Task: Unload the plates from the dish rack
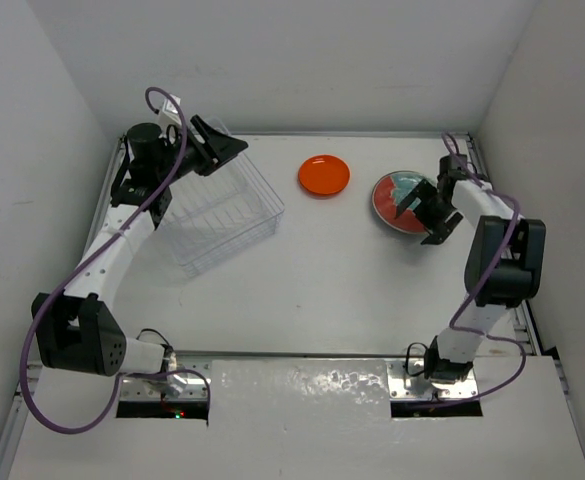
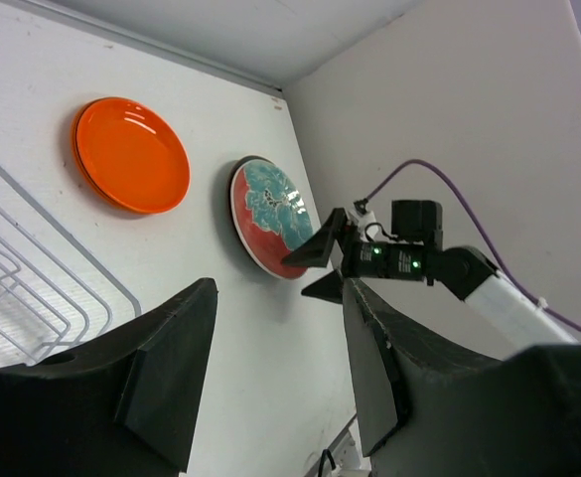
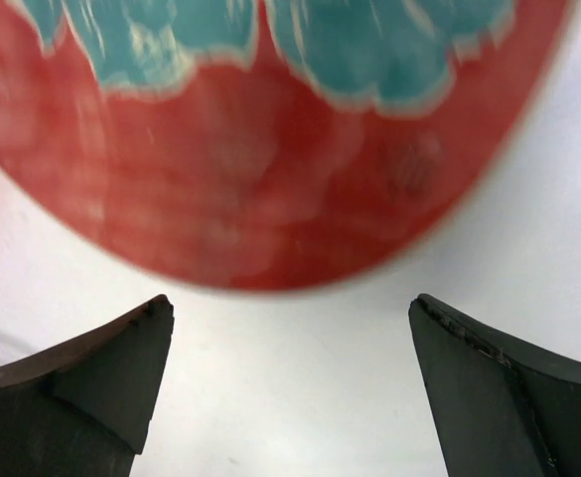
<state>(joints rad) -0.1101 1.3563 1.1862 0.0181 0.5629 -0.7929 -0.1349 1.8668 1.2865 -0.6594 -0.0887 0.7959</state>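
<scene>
The left gripper [image 1: 228,150] is held part open and the right gripper [image 1: 416,222] wide open, both empty. The orange plate [image 1: 324,175] is seen at upper centre, the red-and-teal plate [image 1: 395,198] at upper right, and the dish rack [image 1: 220,215] at upper left.

The top view looks down over the whole bench [image 1: 342,280], the left wrist view slants across it, and the right wrist view sits close above the red-and-teal plate [image 3: 270,179] all three share.
</scene>
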